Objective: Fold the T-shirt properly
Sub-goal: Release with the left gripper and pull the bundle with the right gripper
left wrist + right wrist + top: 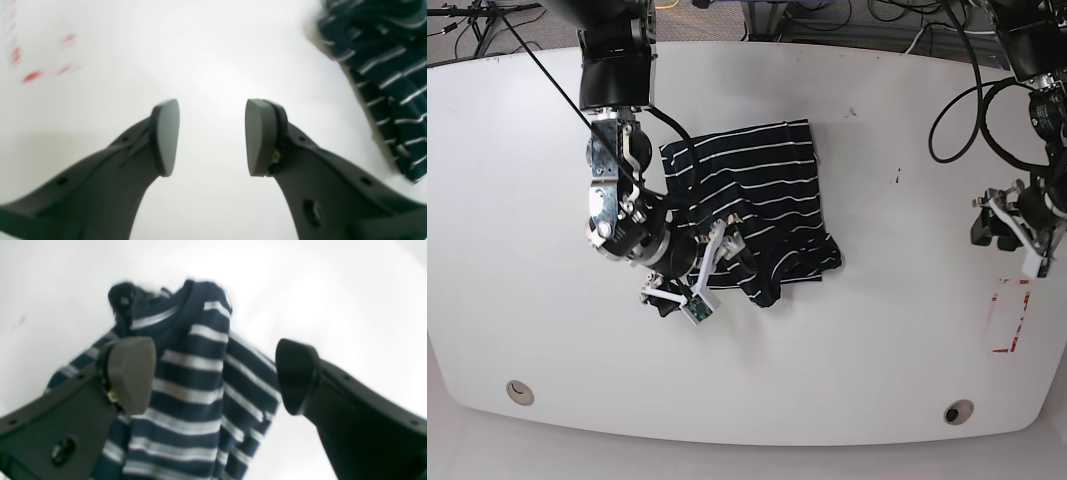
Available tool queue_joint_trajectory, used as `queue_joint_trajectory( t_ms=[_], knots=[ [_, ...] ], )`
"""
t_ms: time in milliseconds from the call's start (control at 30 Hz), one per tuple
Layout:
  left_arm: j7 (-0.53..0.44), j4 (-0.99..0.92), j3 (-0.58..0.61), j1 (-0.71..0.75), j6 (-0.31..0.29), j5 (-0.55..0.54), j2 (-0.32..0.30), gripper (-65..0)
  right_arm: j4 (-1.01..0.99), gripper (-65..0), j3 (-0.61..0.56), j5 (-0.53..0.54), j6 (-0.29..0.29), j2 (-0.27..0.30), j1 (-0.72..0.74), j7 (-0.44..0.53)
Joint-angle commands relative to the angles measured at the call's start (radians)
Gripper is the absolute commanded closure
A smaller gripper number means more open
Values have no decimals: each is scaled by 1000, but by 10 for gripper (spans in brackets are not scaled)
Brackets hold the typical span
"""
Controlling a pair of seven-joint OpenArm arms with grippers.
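The right claw [215, 376] stands spread wide, released, with a bunched fold of the T-shirt [193, 386] lying between its two pads; neither pad visibly presses the cloth, and the pad on one side shows bare white worktop [350, 300] behind it. Seen from the base view, this claw [695, 272] sits at the garment's near-left edge, and the T-shirt [757, 195] spreads away from it, partly folded into a rough rectangle with a rumpled corner just beside the claw. The left claw [212, 136] is also parted, its pads apart with nothing between them, over bare worktop; the striped cloth [383, 66] lies off to one side of it, well clear of the pads. From the base view that claw [1017, 225] hangs far from the shirt, near red markings [1009, 318] on the worktop.
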Motion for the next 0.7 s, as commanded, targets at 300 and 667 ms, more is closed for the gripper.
queue_joint_trajectory(
  t_ms=[300, 667],
  knots=[
    [-9, 15, -129, 95, 0, -28, -15, -299, -349, -433, 4, 127, 2, -17, 145, 155],
    [-10, 14, -129, 107, 0, -29, -14, -299, -431, -270, -1, 223, 2, -17, 134, 191]
  ],
)
